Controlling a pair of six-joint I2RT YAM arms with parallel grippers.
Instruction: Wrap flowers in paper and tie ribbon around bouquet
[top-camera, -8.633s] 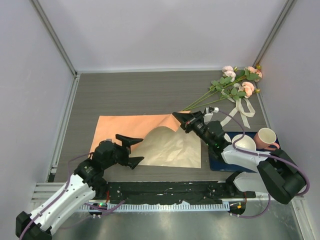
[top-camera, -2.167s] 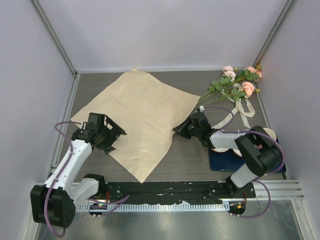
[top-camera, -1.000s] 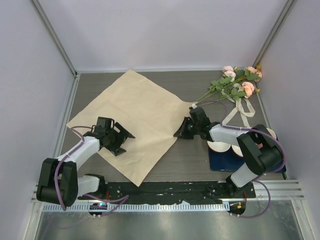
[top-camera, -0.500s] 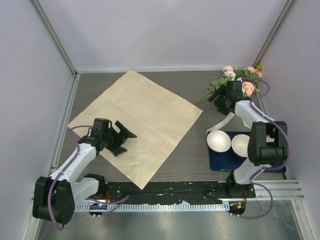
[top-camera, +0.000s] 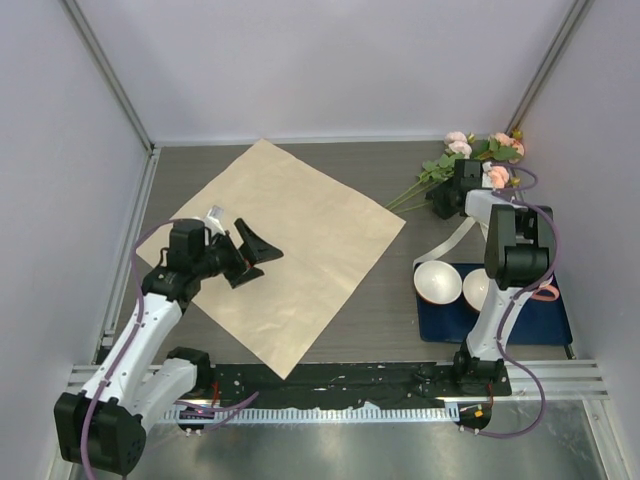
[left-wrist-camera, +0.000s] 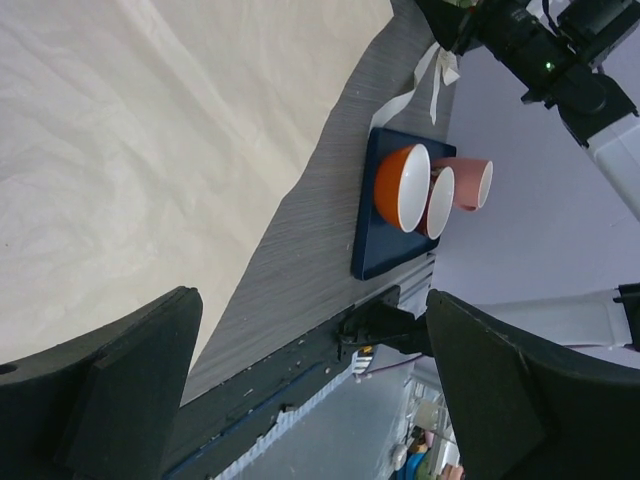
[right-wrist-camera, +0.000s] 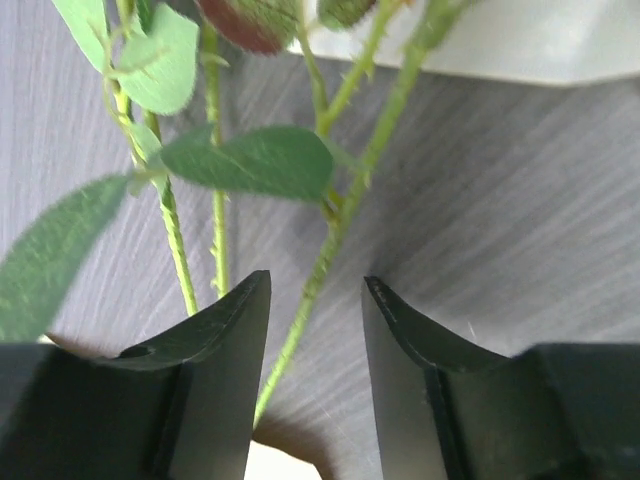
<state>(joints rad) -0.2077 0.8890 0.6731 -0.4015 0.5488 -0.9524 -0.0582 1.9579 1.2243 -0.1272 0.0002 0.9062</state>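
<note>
Paper (top-camera: 280, 240) spread flat on worktop (top-camera: 385, 300), tan side up. Flowers (top-camera: 440, 170) far right, off paper, not wrapped. Ribbon (top-camera: 447, 240) loose nearby, not tied. Left hand (top-camera: 258, 258) wide open above paper, empty. Right hand (right-wrist-camera: 315, 300) part open around flower stem (right-wrist-camera: 335, 235), looks not clamped.

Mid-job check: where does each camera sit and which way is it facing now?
Top external: above and behind the bases, looking down at paper, flowers, left gripper, right gripper.
Left wrist: over the paper, facing the blue mat and bowls; own open fingers at bottom.
Right wrist: low over the table, facing the stems; own fingers straddle one.
Shared: top and left wrist both show paper, mat.
</note>
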